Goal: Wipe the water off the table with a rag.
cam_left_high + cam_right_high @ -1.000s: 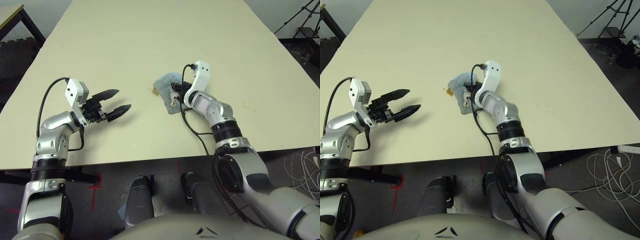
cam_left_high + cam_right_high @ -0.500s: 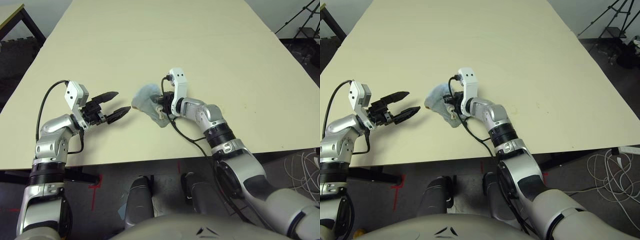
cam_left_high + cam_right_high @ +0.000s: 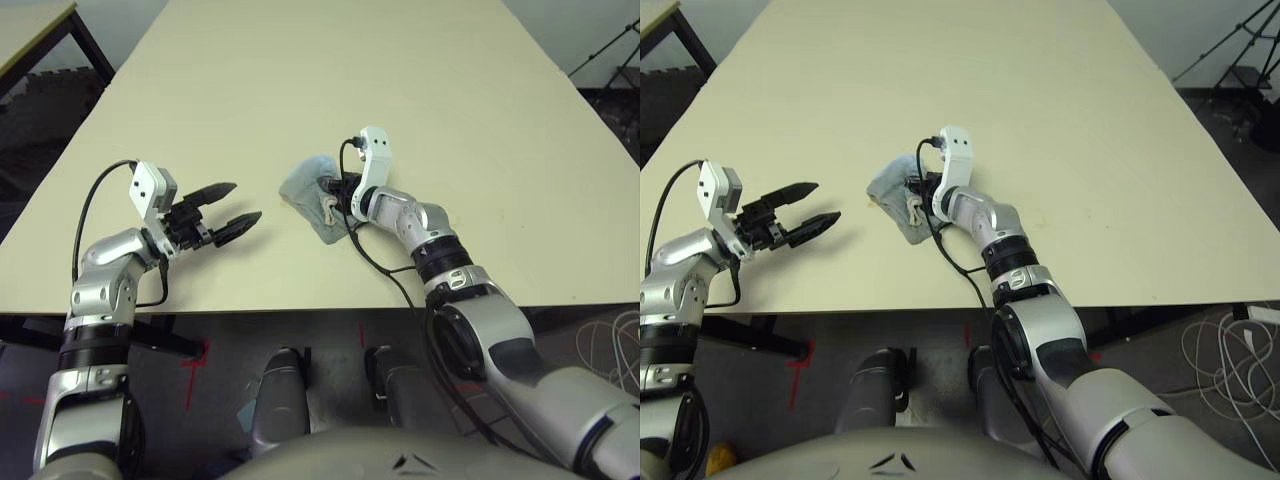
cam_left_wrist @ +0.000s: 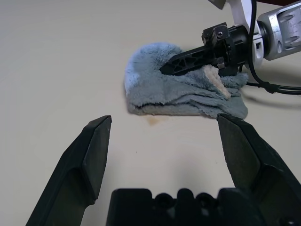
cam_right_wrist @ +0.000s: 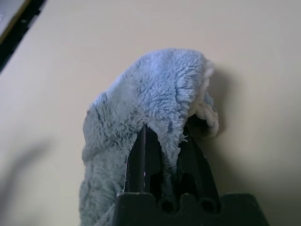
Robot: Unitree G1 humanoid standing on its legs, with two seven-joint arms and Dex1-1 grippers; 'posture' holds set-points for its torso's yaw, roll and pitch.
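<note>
While the left end effector (image 3: 248, 199) stands with its fingers spread wide, holding nothing, the rag (image 3: 305, 192) lies on the desk (image 3: 300, 90) at about 3 o'clock from its tips, near but apart. Next, going right, comes the water (image 4: 153, 119), a faint brownish spot peeping out at the rag's edge on the side towards the left arm. The rag is bunched, its longer run roughly from 11 to 5 o'clock. Farthest right, the right end effector (image 5: 165, 128) is closed on the rag, pinching a fold between its fingers, its forearm running back to about 5 o'clock.

The spot sits at about 8 o'clock from the right end effector's grip, so I judge the next wipe should go that way, pressed flat. The right arm already has the rag and is the one to make it; too long a stroke could bump the left fingers.
</note>
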